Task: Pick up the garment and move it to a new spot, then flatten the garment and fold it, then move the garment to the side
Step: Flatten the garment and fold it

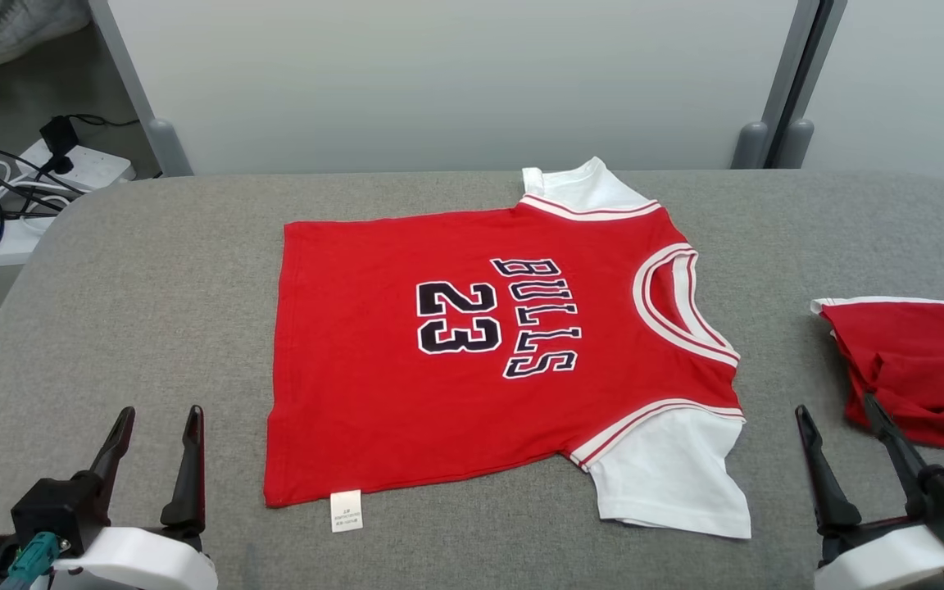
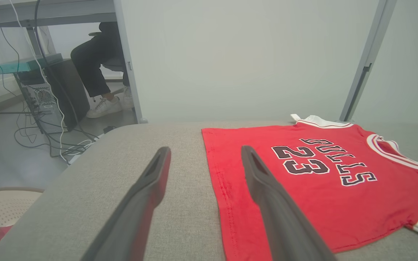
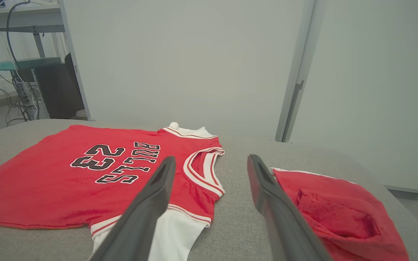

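Observation:
A red jersey-style garment (image 1: 472, 360) with white sleeves and "BULLS 23" print lies spread flat in the middle of the grey table (image 1: 152, 270), collar to the right, hem to the left. It also shows in the left wrist view (image 2: 303, 188) and the right wrist view (image 3: 67, 177). My left gripper (image 1: 156, 418) stands open near the table's front left, apart from the garment's hem, fingers (image 2: 151, 188) empty. At the front right my right gripper (image 1: 841, 410) is open too, with nothing between its fingers (image 3: 263, 188), just right of the white sleeve.
A second red cloth (image 1: 923, 369) lies crumpled at the table's right edge, close beside my right gripper. Power strips and cables (image 1: 21, 188) lie on the floor at far left. A seated person's legs and shoe (image 2: 100, 72) show behind a partition.

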Controlling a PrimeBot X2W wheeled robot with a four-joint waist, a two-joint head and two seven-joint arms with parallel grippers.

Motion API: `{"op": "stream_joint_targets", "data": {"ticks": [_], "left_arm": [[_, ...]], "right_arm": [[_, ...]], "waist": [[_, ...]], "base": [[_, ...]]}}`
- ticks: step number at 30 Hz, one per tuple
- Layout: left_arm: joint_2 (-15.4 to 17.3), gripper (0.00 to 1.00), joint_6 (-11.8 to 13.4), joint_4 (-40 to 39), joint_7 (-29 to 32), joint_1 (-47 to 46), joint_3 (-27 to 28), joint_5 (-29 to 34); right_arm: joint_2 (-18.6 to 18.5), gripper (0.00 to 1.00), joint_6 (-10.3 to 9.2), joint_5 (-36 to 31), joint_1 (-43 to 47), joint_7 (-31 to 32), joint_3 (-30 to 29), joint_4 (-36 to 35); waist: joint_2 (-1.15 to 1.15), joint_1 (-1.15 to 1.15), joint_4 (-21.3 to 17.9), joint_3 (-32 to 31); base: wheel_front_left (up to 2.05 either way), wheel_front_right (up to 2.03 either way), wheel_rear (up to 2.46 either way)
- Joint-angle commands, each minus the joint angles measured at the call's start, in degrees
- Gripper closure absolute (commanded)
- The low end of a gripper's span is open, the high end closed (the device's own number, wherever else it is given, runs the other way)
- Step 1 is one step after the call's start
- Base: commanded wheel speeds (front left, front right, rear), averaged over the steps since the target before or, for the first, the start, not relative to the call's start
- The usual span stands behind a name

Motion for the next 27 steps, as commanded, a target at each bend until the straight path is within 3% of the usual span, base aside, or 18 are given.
{"op": "stream_joint_targets", "data": {"ticks": [1, 14, 27], "left_arm": [[1.01, 0.0, -0.41, -1.25, -0.73, -1.78, 3.06, 0.78], [-3.51, 0.0, -2.88, -0.17, -0.77, -0.54, 6.39, 5.23], [-5.59, 0.0, -4.62, 1.55, -0.77, -0.97, 8.8, 7.21]], "right_arm": [[-0.51, 0.0, 0.24, -0.02, -0.38, -1.03, 0.72, -0.81], [2.02, 0.0, 0.24, -0.55, 2.3, -1.16, 0.36, -0.79], [2.79, 0.0, 0.24, -1.49, 2.01, -1.32, -0.08, -1.17]], "waist": [[0.0, 0.0, 0.35, -0.18], [0.0, 0.0, 1.09, -0.4], [0.0, 0.0, 1.24, -0.02]], "base": [[0.0, 0.0, 0.0], [0.0, 0.0, 0.0], [0.0, 0.0, 0.0]]}}
